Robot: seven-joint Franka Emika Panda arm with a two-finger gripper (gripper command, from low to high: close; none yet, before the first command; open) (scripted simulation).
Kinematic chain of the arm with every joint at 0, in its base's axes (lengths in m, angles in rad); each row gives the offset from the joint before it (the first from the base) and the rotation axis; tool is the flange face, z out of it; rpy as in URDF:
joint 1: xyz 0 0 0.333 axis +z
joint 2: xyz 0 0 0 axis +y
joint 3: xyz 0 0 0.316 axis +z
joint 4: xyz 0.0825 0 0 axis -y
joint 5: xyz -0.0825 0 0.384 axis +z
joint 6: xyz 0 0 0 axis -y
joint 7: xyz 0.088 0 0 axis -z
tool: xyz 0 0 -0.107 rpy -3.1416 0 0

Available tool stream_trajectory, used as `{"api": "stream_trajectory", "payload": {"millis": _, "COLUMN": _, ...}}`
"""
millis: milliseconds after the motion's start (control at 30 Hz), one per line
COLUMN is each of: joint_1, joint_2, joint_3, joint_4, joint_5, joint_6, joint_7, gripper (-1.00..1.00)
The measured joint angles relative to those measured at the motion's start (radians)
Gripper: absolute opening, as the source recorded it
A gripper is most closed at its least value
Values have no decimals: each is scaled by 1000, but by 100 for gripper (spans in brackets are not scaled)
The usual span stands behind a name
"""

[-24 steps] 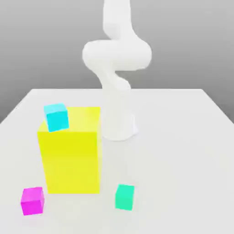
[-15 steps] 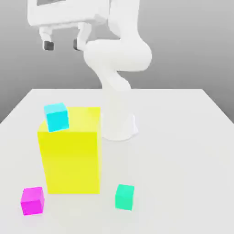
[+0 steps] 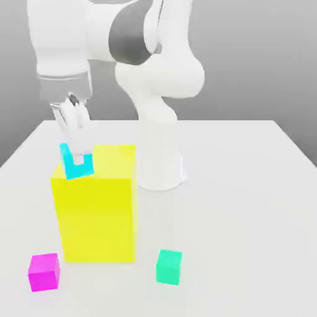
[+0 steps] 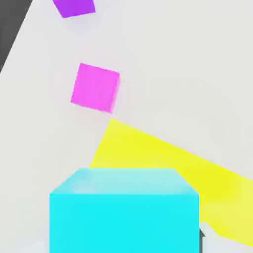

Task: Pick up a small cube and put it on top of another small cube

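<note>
My gripper point(image 3: 77, 156) has come down on a cyan cube point(image 3: 77, 164) that rests on the top corner of the big yellow block point(image 3: 96, 210). Its white fingers point(image 3: 75, 133) straddle that cube and press against its sides. In the hand view the cyan cube point(image 4: 123, 210) looms close, with the yellow block's top point(image 4: 163, 158) behind it. The small teal-green cube point(image 3: 168, 267) lies on the table in front of the block, toward the exterior view's right and far from the gripper. The small magenta cube point(image 3: 44, 272) point(image 4: 95, 87) lies on the table at the block's front, toward the exterior view's left.
The white table point(image 3: 247, 204) carries the arm's base point(image 3: 161, 173) just behind the yellow block. A purple cube point(image 4: 74, 7) lies on the table beyond the magenta one in the hand view. The table's edge point(image 4: 12, 49) runs close to it.
The hand dropped from high above down onto the cyan cube, and its fingers drew together around it. None of the cubes has shifted.
</note>
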Motion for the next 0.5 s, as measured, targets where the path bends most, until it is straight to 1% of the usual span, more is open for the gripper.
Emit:
{"api": "stream_trajectory", "payload": {"millis": 167, "joint_1": -4, "joint_2": -77, "joint_3": 4, "joint_4": 92, "joint_5": -4, "joint_6": -170, "joint_7": -14, "gripper": -100}}
{"api": "stream_trajectory", "payload": {"millis": 500, "joint_1": -1, "joint_2": 147, "joint_3": -58, "joint_4": 232, "joint_5": -123, "joint_6": -110, "joint_7": -405, "gripper": -100}}
